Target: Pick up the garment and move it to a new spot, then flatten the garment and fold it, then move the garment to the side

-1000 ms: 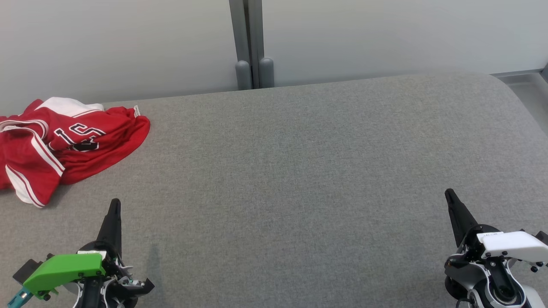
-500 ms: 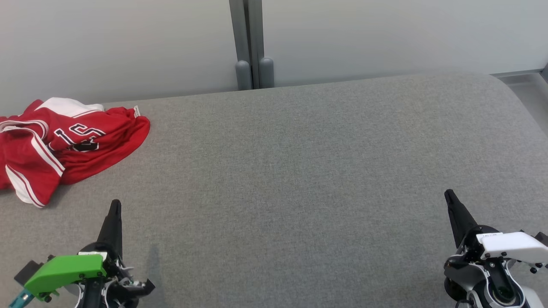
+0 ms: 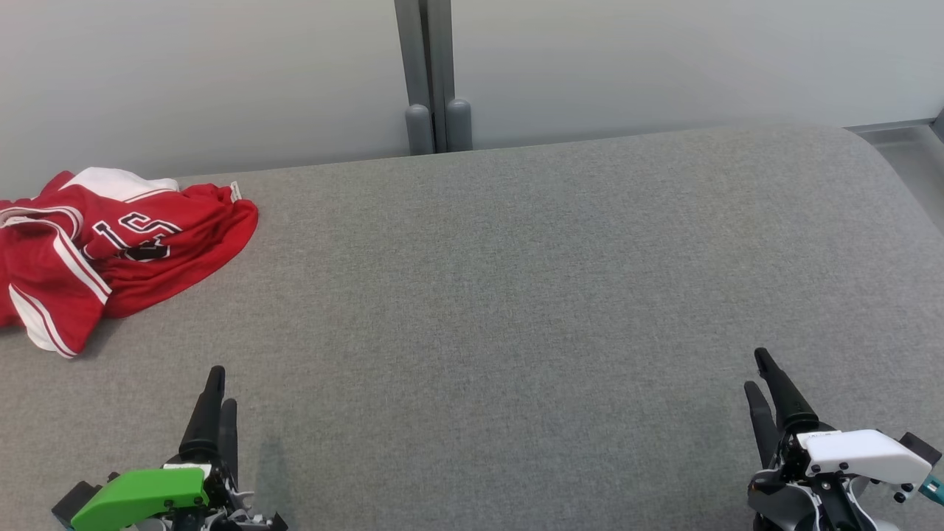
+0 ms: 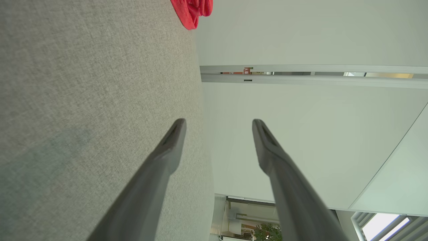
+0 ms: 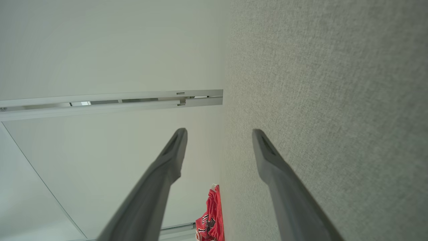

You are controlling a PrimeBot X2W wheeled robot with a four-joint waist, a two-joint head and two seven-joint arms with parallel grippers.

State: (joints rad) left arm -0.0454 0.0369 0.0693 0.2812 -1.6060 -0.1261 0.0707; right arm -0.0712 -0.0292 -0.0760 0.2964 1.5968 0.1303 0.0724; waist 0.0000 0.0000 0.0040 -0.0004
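A crumpled red jersey point(image 3: 110, 247) with white stripes and a black-and-white number lies at the far left of the grey upholstered surface point(image 3: 516, 295), near its back edge. A corner of the jersey point(image 4: 194, 11) peeks in at the top of the left wrist view, and the jersey point(image 5: 209, 219) appears small at the bottom of the right wrist view. My left gripper point(image 3: 221, 387) hovers open at the lower left, well short of the jersey, with nothing between its fingers. My right gripper point(image 3: 759, 372) is open and empty at the lower right.
A pale wall runs behind the surface, with a grey vertical post point(image 3: 431, 74) at the middle of the back edge. The surface curves off at its right end point(image 3: 885, 169). A wide stretch of grey fabric lies between the two grippers.
Both grippers have drawn back toward the bottom of the head view and opened, so both fingers of each now show. The jersey has not moved.
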